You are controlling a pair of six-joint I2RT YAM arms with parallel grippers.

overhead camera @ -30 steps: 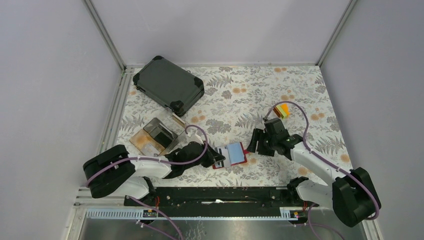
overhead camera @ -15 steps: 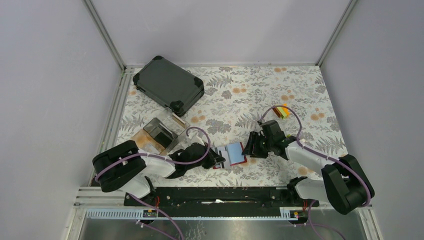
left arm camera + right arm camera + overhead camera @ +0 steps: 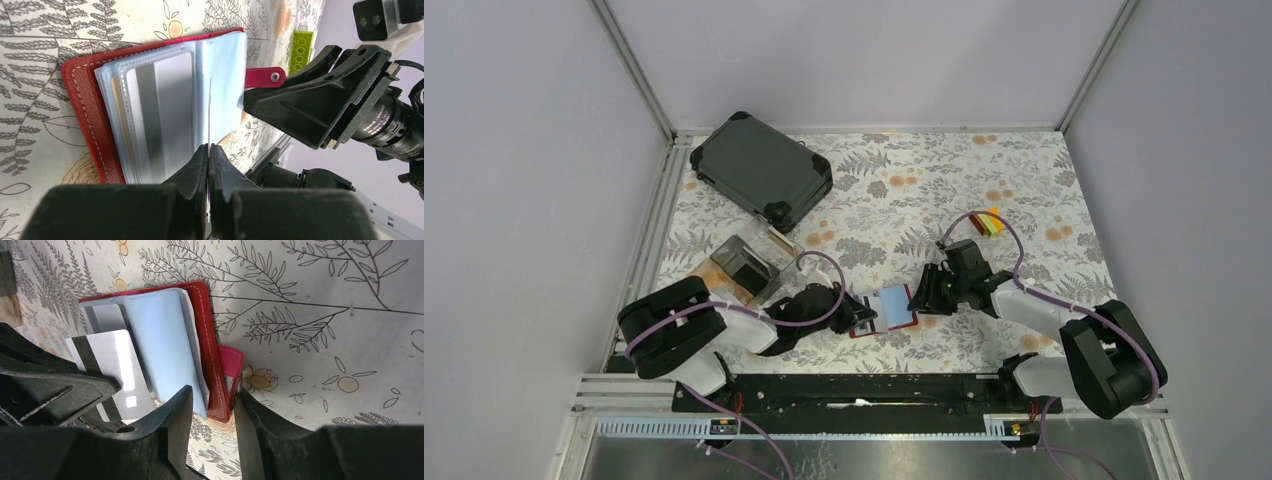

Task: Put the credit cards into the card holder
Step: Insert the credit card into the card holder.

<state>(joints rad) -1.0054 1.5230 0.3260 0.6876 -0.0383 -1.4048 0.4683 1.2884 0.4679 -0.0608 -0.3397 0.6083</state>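
The red card holder [image 3: 894,308] lies open on the floral table, its clear sleeves up [image 3: 85,100] [image 3: 202,320]. A silver card [image 3: 160,110] sits in one sleeve. My left gripper [image 3: 859,318] [image 3: 208,147] is shut on a grey credit card with a black stripe [image 3: 117,365], seen edge-on [image 3: 208,115] over the sleeves. My right gripper [image 3: 927,292] [image 3: 212,400] is open and straddles the holder's right edge. One finger is against the red snap tab [image 3: 231,365]; the other is over the light blue sleeve with a gap still showing.
A large dark hard case [image 3: 762,170] lies at the back left. A clear box on a wooden base [image 3: 739,268] stands by the left arm. Small yellow, orange and green blocks [image 3: 990,222] sit behind the right arm.
The right gripper has moved left onto the holder's right edge and its jaws have narrowed. The left gripper has shifted slightly, still shut on the card.
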